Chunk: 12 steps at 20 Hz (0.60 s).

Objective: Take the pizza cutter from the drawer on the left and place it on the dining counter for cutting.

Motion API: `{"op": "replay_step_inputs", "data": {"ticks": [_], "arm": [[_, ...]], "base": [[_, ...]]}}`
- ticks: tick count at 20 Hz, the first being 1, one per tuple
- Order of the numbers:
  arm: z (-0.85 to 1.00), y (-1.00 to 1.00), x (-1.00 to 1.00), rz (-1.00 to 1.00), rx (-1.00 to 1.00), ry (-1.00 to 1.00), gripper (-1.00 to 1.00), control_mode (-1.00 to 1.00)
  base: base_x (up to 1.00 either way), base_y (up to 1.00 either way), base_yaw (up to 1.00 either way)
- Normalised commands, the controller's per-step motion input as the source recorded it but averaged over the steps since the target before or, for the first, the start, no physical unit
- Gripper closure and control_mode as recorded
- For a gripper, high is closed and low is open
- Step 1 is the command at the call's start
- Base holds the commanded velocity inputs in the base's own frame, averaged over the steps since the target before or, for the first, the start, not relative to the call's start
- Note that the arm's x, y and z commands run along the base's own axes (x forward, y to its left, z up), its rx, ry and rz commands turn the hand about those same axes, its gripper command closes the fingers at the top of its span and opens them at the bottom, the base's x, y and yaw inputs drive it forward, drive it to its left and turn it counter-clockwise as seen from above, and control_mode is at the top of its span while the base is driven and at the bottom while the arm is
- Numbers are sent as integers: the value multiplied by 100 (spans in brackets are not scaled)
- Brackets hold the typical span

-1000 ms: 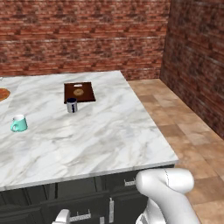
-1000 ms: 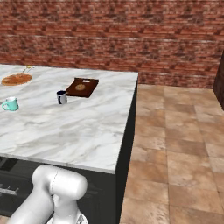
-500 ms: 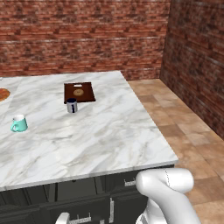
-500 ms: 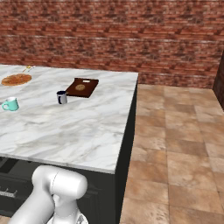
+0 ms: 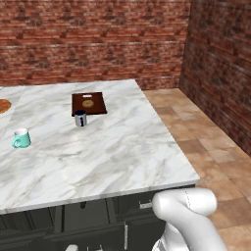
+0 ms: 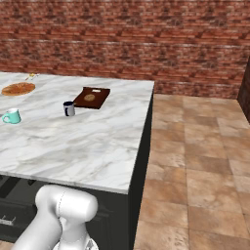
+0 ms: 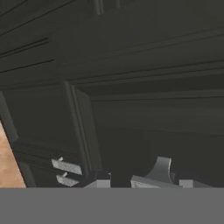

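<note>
pincer (image 7: 131, 180) low at black cabinet fronts (image 7: 144, 113); its clench state cannot be told.

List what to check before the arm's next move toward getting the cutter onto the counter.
1. Cutter held in the pincer: cannot tell; the tips sit at the very bottom of the hand view.
2. Pincer open or shut: cannot tell.
3. Drawer located and open: cannot tell; the hand view faces black cabinet fronts, and none can be singled out as the drawer.
4. Free spot on the counter: ok; bare marble runs along the near edge.
5. Mug, cup and board out of the way: ok; all stand back from the near edge.
</note>
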Motion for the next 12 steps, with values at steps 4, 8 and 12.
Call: {"op": "replay_step_inputs", "data": {"ticks": [4, 8, 12], "arm": [[-47, 35, -63, 0, 0, 2, 100, -100], [-45, 34, -62, 0, 0, 3, 100, -100], [-44, 32, -60, 0, 0, 4, 100, -100]], "base": [[0, 0, 0], [0, 0, 0], [0, 0, 0]]}}
